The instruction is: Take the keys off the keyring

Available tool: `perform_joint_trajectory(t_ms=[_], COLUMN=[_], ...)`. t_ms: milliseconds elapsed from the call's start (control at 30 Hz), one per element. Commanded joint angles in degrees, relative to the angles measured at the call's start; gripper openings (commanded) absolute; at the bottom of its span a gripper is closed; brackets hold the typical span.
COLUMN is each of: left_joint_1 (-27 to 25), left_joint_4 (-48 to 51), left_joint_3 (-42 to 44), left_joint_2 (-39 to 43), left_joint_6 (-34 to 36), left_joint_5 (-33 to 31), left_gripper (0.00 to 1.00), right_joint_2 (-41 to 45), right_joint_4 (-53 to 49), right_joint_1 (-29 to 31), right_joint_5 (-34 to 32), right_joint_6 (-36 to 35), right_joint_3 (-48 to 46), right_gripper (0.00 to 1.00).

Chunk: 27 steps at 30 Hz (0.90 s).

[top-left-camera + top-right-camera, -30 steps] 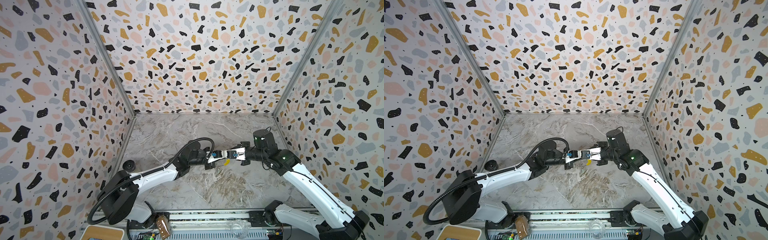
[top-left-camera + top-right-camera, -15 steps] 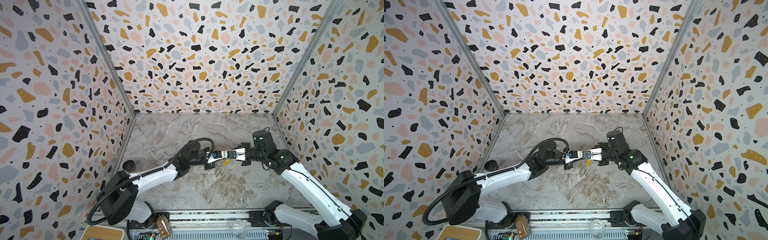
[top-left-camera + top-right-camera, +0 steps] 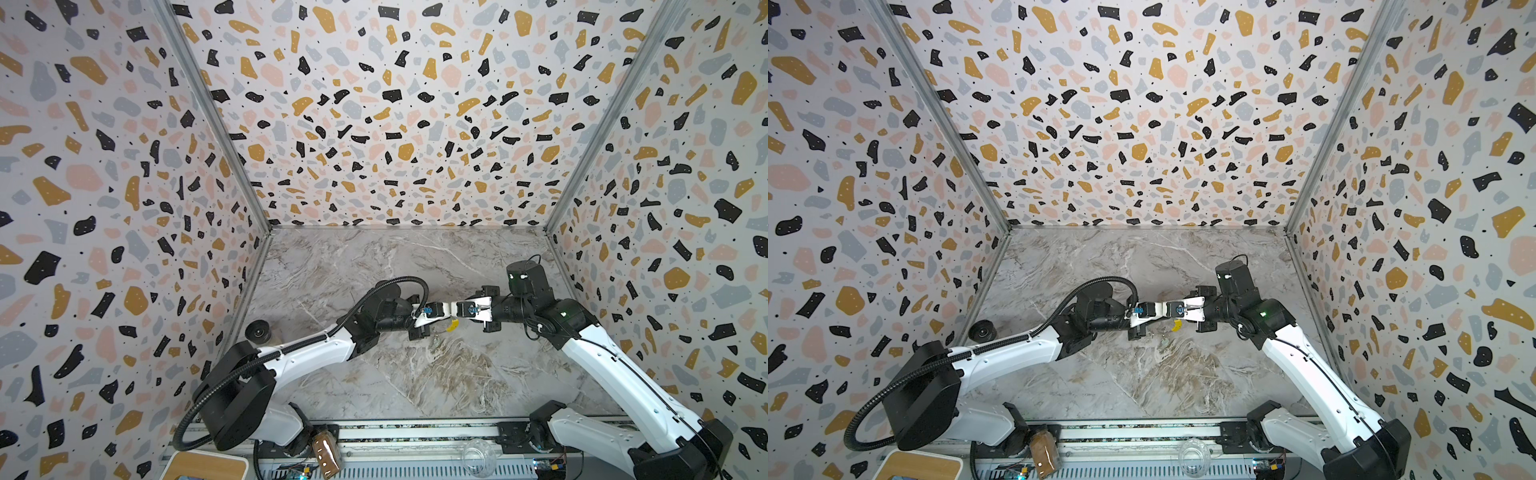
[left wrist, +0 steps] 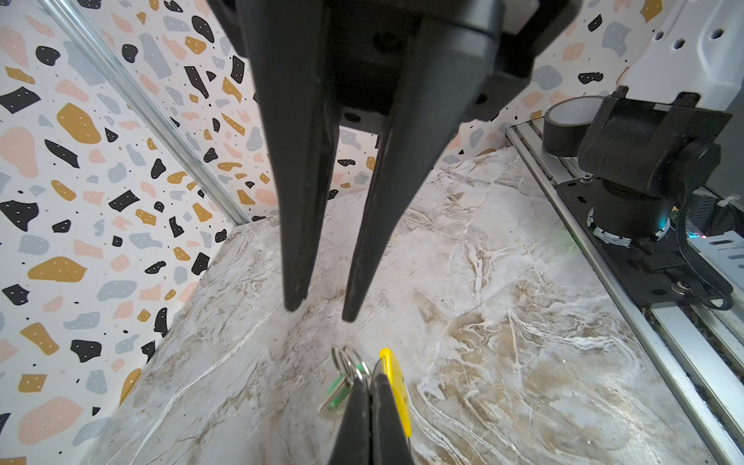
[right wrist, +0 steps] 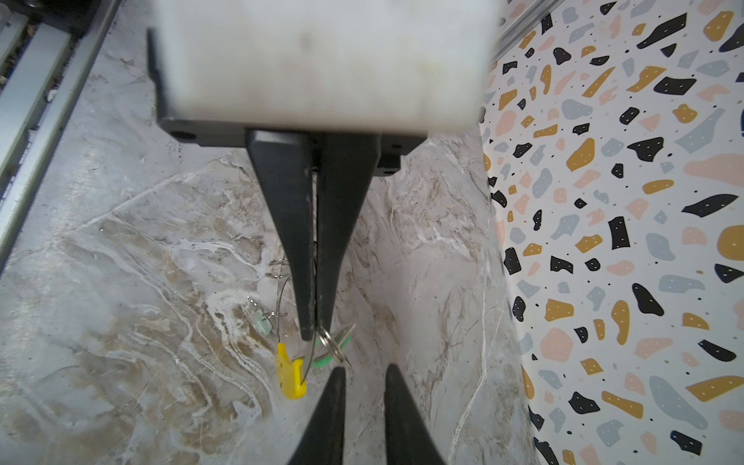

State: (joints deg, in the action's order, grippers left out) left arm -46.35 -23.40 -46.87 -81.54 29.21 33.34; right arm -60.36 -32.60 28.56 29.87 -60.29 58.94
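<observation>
My left gripper [image 4: 369,378] is shut on the keyring [image 5: 282,290], a thin grey wire hoop held above the marble table [image 3: 415,374], right next to its yellow sleeve [image 5: 290,374]. The keys hang on small split rings. The green-tagged one [image 5: 336,347] sits at the left gripper's tip [image 5: 316,333], and the pale mint one [image 5: 261,322] hangs further along the hoop. My right gripper [image 5: 365,369] faces the left tip to tip, open, with nothing between its fingers [image 4: 296,298]. In both top views the grippers meet mid-table above the yellow sleeve [image 3: 453,325] [image 3: 1176,325].
A dark tape roll [image 3: 258,331] stands by the left wall. The front rail [image 3: 415,432] carries both arm bases, a brown jar [image 3: 326,453] and a clear glass [image 3: 478,457]. A wooden board [image 3: 208,465] sits at the front left. Terrazzo walls close three sides.
The right arm has shifted very slightly. The grippers stay tip to tip, and the left keeps its hold on the keyring.
</observation>
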Motion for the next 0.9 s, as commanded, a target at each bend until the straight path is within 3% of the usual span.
perform_joint_trajectory(t_ms=[0,867], left_joint_1=[-0.32,-0.50], left_joint_4=[-0.77,-0.72], left_joint_3=[-2.17,-1.99], left_joint_2=[1.69,2.62], left_joint_6=[0.91,1.46], left_joint_5=[1.99,3.03], left_gripper=[0.00,0.00], right_joint_2=[0.64,0.59], right_joint_4=[-0.54,1.90], right_joint_1=[-0.12,-0.79], right_joint_5=[1.51,4.97], right_joint_6=[1.06,3.34], right_joint_3=[-0.79,-3.39], right_gripper=[0.20,0.19])
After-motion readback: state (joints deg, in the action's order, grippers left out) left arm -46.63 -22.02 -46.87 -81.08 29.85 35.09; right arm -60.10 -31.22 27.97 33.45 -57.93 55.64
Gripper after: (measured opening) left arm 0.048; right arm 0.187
